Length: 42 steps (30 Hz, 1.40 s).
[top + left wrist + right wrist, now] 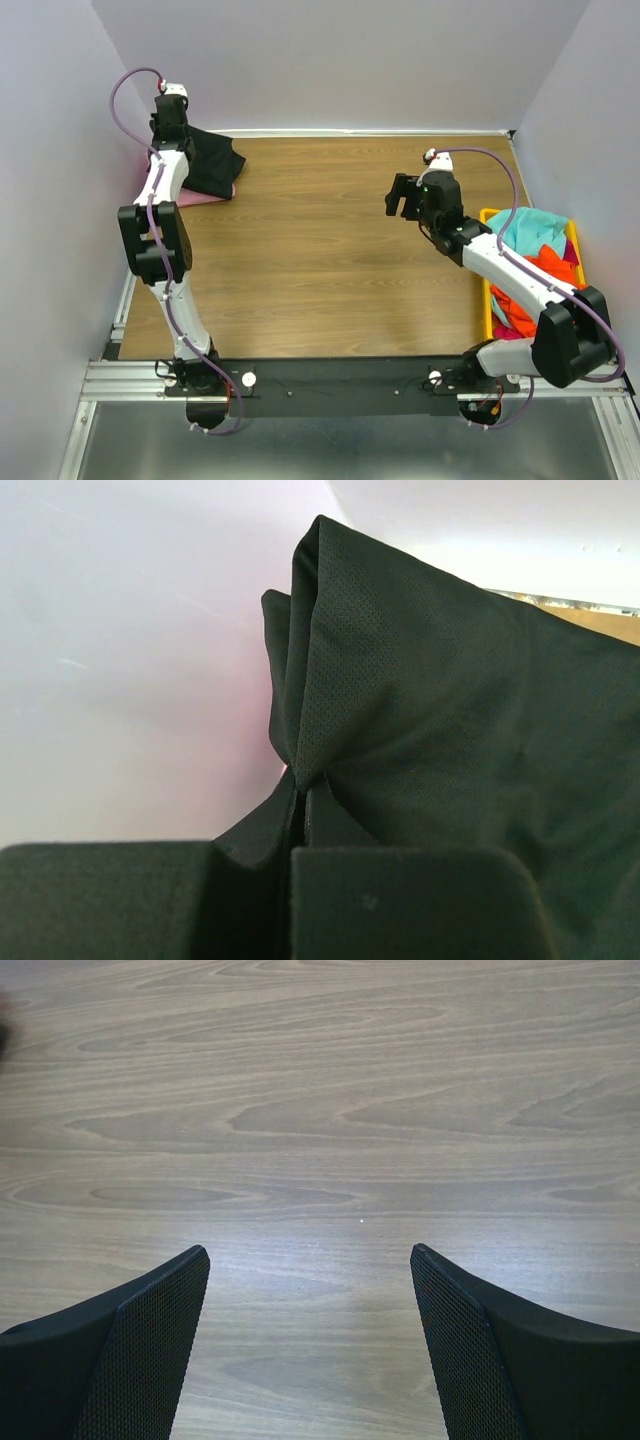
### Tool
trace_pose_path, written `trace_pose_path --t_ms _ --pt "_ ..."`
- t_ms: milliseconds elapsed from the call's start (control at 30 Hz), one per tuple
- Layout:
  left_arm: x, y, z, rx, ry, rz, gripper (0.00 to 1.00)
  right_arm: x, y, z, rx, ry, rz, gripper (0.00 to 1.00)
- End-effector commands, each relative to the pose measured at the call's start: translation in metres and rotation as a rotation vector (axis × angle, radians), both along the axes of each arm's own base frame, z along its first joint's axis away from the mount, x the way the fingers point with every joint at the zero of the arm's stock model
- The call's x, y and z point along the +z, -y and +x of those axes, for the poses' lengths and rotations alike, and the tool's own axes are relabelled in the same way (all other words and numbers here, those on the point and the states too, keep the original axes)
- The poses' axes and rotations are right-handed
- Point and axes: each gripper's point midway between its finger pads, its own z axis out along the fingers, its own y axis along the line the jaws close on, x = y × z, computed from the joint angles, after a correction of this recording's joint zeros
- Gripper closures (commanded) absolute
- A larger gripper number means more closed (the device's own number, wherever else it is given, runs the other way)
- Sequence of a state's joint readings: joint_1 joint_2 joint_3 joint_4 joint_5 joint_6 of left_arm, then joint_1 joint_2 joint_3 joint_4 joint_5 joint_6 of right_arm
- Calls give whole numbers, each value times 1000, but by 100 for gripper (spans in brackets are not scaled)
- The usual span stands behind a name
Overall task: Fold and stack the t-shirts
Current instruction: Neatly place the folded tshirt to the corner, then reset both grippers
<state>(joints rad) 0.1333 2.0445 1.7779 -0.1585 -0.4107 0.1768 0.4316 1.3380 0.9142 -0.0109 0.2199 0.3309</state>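
A folded black t-shirt [212, 160] lies at the far left corner of the table, on top of a pink t-shirt [200, 199] whose edge shows below it. My left gripper [172, 128] is at the shirt's far left edge, shut on a pinch of the black cloth [400, 710], with the fingertips [300, 785] pressed together on a fold. My right gripper [403, 196] is open and empty, above bare wood right of the table's middle; its fingers [150, 1340] frame only tabletop. Teal [530, 228], orange [540, 270] and magenta shirts lie heaped in the bin.
A yellow bin [487, 300] stands at the table's right edge beside my right arm. White walls close the back and both sides. The wooden table [320, 250] spans between the arms.
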Motion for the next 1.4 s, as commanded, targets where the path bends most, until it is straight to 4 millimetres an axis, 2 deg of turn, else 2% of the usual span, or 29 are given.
trace_pose_path --t_ms 0,200,267,300,333,400,467,500,667,700,767,800,867,900,933,967,1000,1067,1100,1167,1233,1267,1300,1367 --pt "6 -13 14 28 66 -20 100 -2 1 -4 12 -2 -1 12" --pt "-3 -27 12 107 68 -50 100 1 2 -6 14 6 2 11" --pt "-5 -35 8 151 57 -55 84 0 1 -6 18 4 3 11" --pt "-5 -38 5 165 55 -56 70 -1 2 -6 18 2 5 11" --pt "-5 -41 2 191 61 -58 44 0 1 -6 21 3 6 11" --pt "-8 -46 -6 233 51 -77 27 0 0 -6 25 2 8 10" --pt "-11 -50 -12 260 53 -93 20 1 -1 -6 28 3 9 10" --pt "-6 -49 -15 265 63 -97 13 1 0 -6 26 3 9 10" --pt "11 -45 -30 290 121 -136 11 2 0 -7 25 6 13 9" --pt "25 -44 -35 291 153 -147 11 1 0 -7 24 5 10 9" --pt "37 -38 -38 271 191 -175 12 1 1 -7 23 5 10 9" --pt "47 -33 -46 272 226 -202 11 1 1 -7 23 4 6 9" --pt "62 -23 -50 244 286 -226 12 0 1 -6 18 3 1 9" --pt "54 -14 -56 230 278 -233 12 -3 2 -5 14 -2 -5 9" --pt "75 -7 -62 210 339 -240 11 -3 3 -4 11 -2 -9 9" --pt "66 7 -66 188 326 -246 11 -6 3 -3 9 -6 -15 9" --pt "81 17 -74 168 362 -248 11 -5 3 -3 8 -5 -16 9" --pt "87 34 -81 143 393 -246 11 -8 5 -2 4 -10 -24 9" --pt "84 56 -90 104 387 -252 11 -8 5 -2 -2 -8 -29 9" --pt "70 73 -101 80 389 -258 12 -9 8 -1 -12 -9 -38 9" --pt "83 121 -109 -35 441 -292 11 -8 9 -1 -20 -6 -41 9" --pt "64 132 -117 -58 410 -299 11 -8 10 -1 -23 -4 -41 8" --pt "71 140 -126 -82 435 -317 11 -7 11 -2 -27 -2 -43 8" --pt "61 166 -142 -149 442 -378 11 -4 13 -2 -37 10 -38 8"
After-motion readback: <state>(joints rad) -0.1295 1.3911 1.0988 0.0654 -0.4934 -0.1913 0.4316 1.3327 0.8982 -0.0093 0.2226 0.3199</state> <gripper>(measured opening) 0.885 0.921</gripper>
